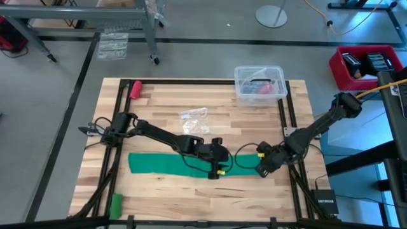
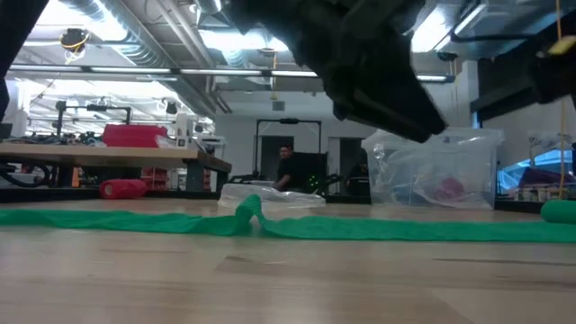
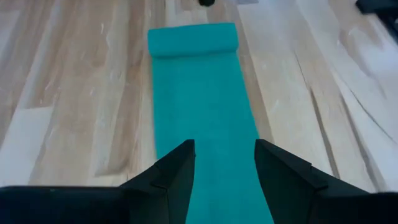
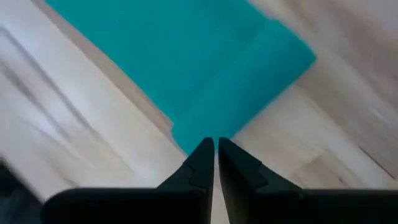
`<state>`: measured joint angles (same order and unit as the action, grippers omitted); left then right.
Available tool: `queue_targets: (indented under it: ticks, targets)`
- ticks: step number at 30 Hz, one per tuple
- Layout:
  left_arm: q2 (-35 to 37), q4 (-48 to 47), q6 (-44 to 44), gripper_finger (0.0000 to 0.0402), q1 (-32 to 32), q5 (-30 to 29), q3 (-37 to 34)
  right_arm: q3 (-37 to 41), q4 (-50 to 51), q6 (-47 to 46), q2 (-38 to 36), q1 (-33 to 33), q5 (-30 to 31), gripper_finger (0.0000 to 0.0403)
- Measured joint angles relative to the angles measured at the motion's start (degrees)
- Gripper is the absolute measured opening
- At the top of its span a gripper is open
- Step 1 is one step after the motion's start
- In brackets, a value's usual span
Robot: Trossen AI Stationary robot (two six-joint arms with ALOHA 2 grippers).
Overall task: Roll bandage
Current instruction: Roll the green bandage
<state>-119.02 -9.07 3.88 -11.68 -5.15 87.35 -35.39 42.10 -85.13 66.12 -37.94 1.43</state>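
The teal-green bandage [image 1: 172,164] lies as a long flat strip across the table, with a short rolled-up end [image 3: 193,40] at its right. The roll also shows in the right wrist view [image 4: 249,87] and at the low view's right edge [image 2: 560,211]. A small raised fold [image 2: 247,211] stands up along the strip. My left gripper [image 3: 224,168] is open over the strip's middle, its fingers pointing along it toward the roll. In the low view it hangs above the cloth. My right gripper [image 4: 216,146] is shut, with its tips at the outer long side of the roll. My right gripper's shut fingertips [image 4: 205,152] stand at the corner of the roll's end [image 4: 199,134], slanting down toward the table. I cannot tell whether they touch the cloth. The roll lies on the table.
A clear plastic box [image 1: 259,84] stands at the far right. A pink-red roll [image 1: 135,88] lies at the far left. A small bright-green roll [image 1: 116,203] sits at the near left. A clear wrapper [image 1: 194,121] lies behind the strip. A person [image 2: 288,166] shows in the room beyond.
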Motion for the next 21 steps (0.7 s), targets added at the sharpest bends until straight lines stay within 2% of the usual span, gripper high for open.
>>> queue_targets:
  ticks: [4,11,21]
  targets:
    - [1.34,-3.69,0.09,0.0159,-0.31,-0.49,0.00,1.08,-4.93,-0.30,3.42,-1.12,0.64,0.0028]
    - [1.72,-5.54,-0.04,0.0159,-0.37,-1.42,-0.04,1.04,-5.09,2.69,9.32,-0.20,3.91,0.0028]
    - [1.60,-4.90,0.01,0.0159,0.78,-2.51,-0.02,1.44,-10.30,17.81,10.85,4.58,20.77,0.0028]
